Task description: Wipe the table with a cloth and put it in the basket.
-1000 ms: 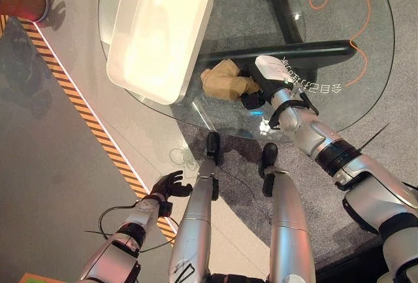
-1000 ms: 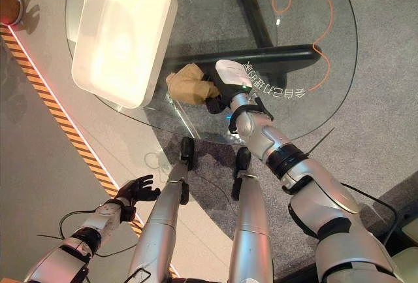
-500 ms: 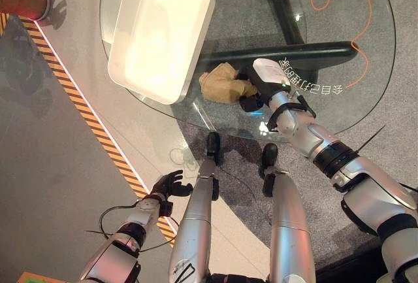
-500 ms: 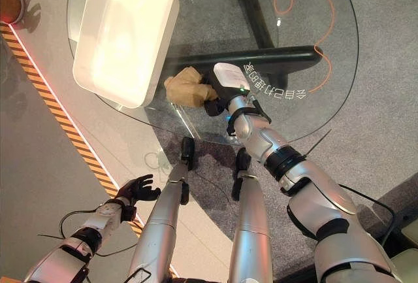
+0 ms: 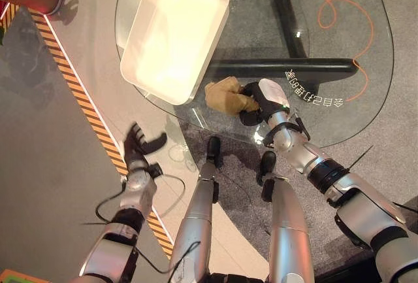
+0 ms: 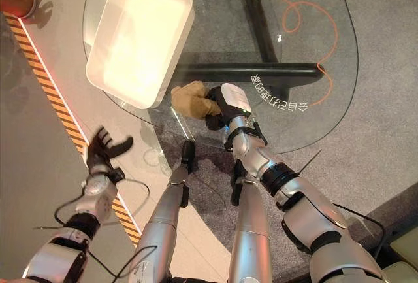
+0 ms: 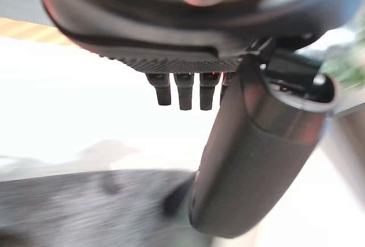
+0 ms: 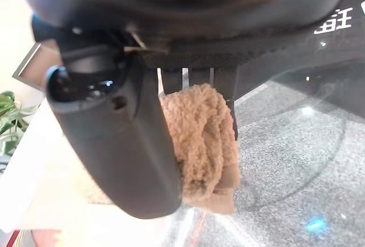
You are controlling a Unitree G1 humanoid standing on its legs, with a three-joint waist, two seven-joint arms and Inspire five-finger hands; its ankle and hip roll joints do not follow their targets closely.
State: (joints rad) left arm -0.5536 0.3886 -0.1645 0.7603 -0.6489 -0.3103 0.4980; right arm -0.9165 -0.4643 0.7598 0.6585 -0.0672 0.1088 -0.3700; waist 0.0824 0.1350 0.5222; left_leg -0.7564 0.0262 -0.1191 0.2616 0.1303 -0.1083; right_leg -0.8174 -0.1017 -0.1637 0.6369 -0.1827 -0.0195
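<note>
While you read this, take the lines in order.

Cloth: the tan cloth [image 5: 227,95] lies bunched on the glass table [image 5: 366,110], close to its near edge and just beside the basket's near corner.

Right hand: your right hand [image 5: 259,103] is on the cloth; in the right wrist view its fingers [image 8: 222,90] and thumb curl round the wad, pinning it so it stays with the palm and does not slip loose.

Left hand: your left hand [image 5: 138,146] hangs off the table past its left edge, over the floor, with fingers [image 7: 185,90] spread and loose, gripping nothing.

Basket: the white basket [image 5: 173,31] sits at the table's left edge, open side up, so the drop-off is short.

Stage: judged as holding the cloth nearly still, with the drop not yet done.
</note>
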